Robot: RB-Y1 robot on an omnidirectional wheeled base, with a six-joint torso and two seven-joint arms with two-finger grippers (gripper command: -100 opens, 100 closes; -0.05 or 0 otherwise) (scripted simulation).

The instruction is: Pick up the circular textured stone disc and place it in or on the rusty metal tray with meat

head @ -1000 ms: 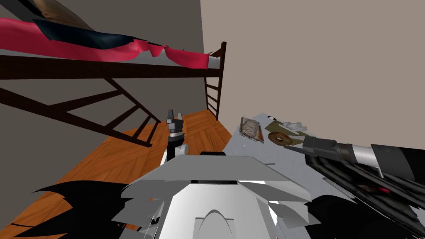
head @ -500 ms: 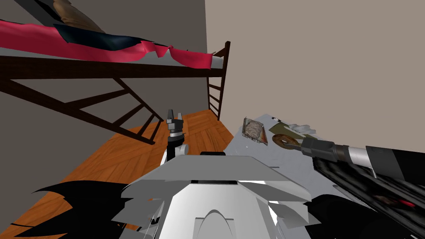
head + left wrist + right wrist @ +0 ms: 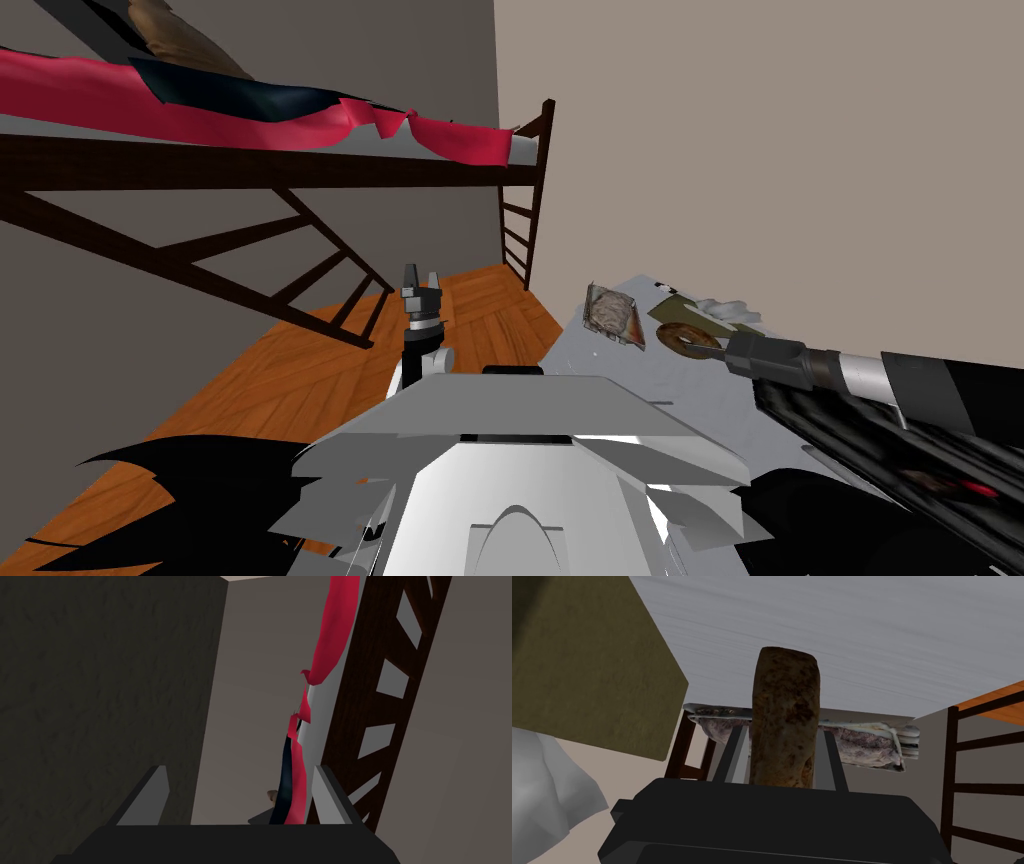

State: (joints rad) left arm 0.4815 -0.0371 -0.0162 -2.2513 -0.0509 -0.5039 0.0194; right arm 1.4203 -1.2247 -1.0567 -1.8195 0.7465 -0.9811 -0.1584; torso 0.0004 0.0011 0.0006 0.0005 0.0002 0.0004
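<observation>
A brown, rough round disc with a hole lies on the grey table. In the right wrist view the disc shows edge-on, and my right gripper is shut on it, a finger pressing each side. Just beyond stands the rusty tray with meat, which the head view shows left of the disc as a tilted tray. My right gripper reaches in from the right. My left gripper is raised over the floor, fingers open, with nothing between them.
An olive flat mat and a crumpled white cloth lie behind the disc; both sit close to my right hand. A dark bunk bed with a red blanket and its ladder stand to the left.
My head view shifted slightly a second ago, then held still. The right gripper has closed in on the disc's sides. The left arm has not moved.
</observation>
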